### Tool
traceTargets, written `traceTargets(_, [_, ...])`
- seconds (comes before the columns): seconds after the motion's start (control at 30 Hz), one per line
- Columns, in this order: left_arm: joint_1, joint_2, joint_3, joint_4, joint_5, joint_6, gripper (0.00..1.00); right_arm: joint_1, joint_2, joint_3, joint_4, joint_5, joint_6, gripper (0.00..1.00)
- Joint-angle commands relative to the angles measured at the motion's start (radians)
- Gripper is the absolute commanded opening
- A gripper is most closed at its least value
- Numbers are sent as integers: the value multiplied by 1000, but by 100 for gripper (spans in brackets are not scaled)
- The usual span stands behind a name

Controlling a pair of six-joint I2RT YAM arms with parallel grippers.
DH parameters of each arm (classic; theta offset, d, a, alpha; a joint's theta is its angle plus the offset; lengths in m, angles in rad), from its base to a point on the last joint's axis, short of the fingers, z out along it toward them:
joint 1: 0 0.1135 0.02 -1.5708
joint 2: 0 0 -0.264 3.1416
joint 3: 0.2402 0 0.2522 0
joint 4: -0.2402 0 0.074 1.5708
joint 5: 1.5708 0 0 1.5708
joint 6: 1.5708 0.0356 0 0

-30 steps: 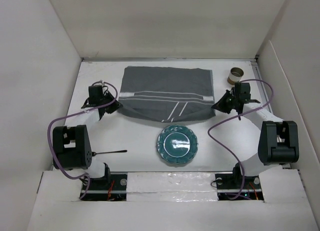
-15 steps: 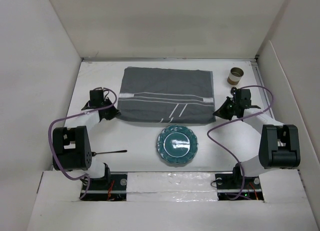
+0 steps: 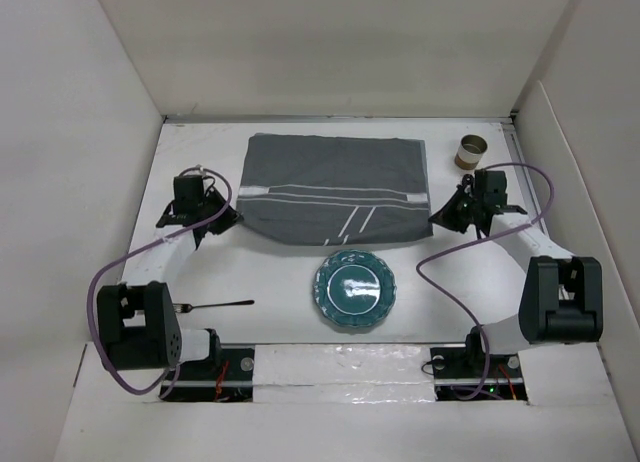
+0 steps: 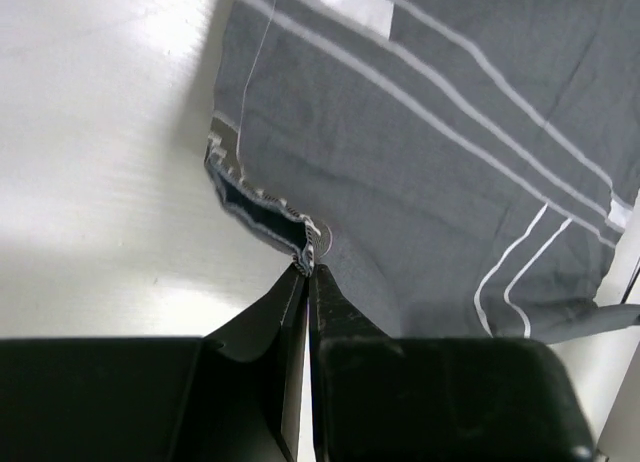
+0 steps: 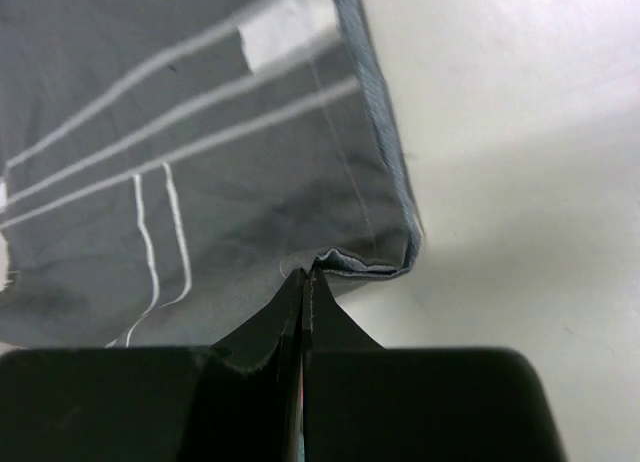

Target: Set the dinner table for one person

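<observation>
left gripper (image 4: 306,269), right gripper (image 5: 303,275) low, pinching mat (image 3: 335,187) corners

Both wrist views crop the grey striped mat (image 4: 450,162) at the frame edges. The left fingers (image 4: 270,322) and the right fingers (image 5: 270,327) are pressed together at its hem, so whatever cloth lies between them is hidden. They also cover the tabletop (image 4: 100,182) beneath them. Overhead, the fork (image 3: 222,304) near the near left corner is too small to read at its ends. The inside of the cup (image 3: 470,150) by the far right corner can be made out.
</observation>
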Motion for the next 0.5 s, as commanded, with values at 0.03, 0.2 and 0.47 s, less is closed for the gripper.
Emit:
traceTargets(0.03, [-3, -74, -89, -53, 30, -31, 0, -5, -68, -78, -35, 53, 1, 0])
traceTargets(0.2, [-15, -107, -133, -65, 55, -34, 29, -5, -85, -82, -73, 63, -34, 37])
traceTargets(0.47, [-15, -276, 4, -162, -60, 0, 46, 27, -362, -100, -184, -17, -77, 18])
